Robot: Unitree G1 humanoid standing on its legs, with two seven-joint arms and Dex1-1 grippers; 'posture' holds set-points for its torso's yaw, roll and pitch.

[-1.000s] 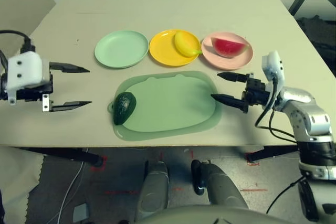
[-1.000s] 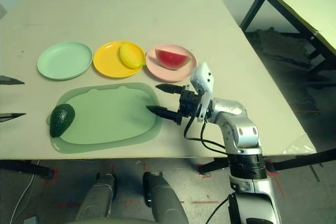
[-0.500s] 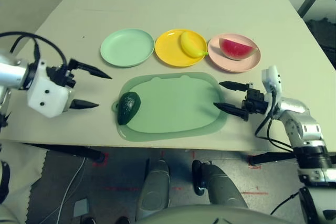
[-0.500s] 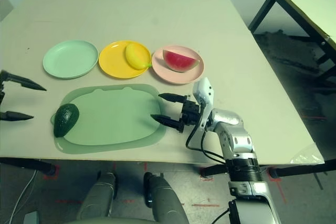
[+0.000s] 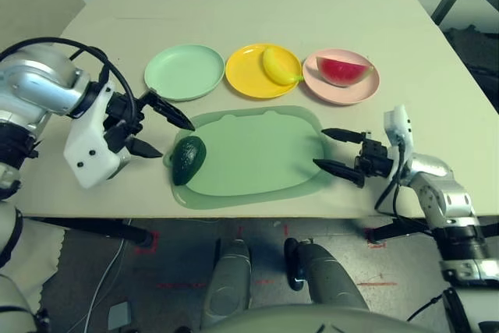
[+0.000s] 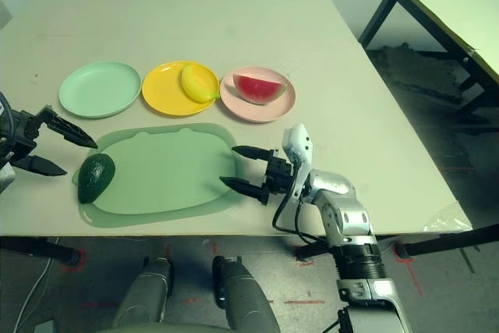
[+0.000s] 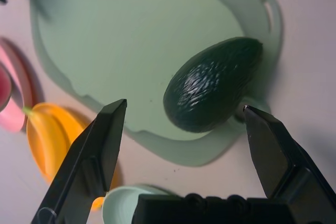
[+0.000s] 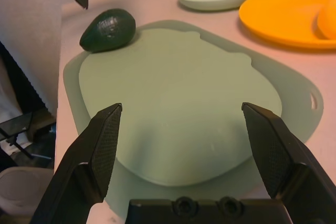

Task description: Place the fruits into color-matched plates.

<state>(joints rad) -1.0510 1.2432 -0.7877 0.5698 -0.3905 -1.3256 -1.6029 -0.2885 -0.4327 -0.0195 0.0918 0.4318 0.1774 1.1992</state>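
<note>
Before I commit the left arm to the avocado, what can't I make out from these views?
- Underside of the avocado: hidden in every view by its own body, so its contact with the green mat is unseen.
- Far end of the banana: cut off by the right wrist view's edge.
- Most of the watermelon wedge: cut off by the left wrist view's edge.

The left gripper (image 5: 178, 142) has moved in from the left side of the table, where it was well apart from the avocado (image 5: 189, 161), and its fingertips are now near the fruit. It has also turned: a second ago its fingers pointed straight across the table, and now they slant steeply down toward the table. More of the left forearm (image 5: 39, 79) has come into the left eye view. The right gripper (image 5: 318, 147) has shifted slightly toward the table's near edge, farther from the pink plate (image 5: 341, 97)
</note>
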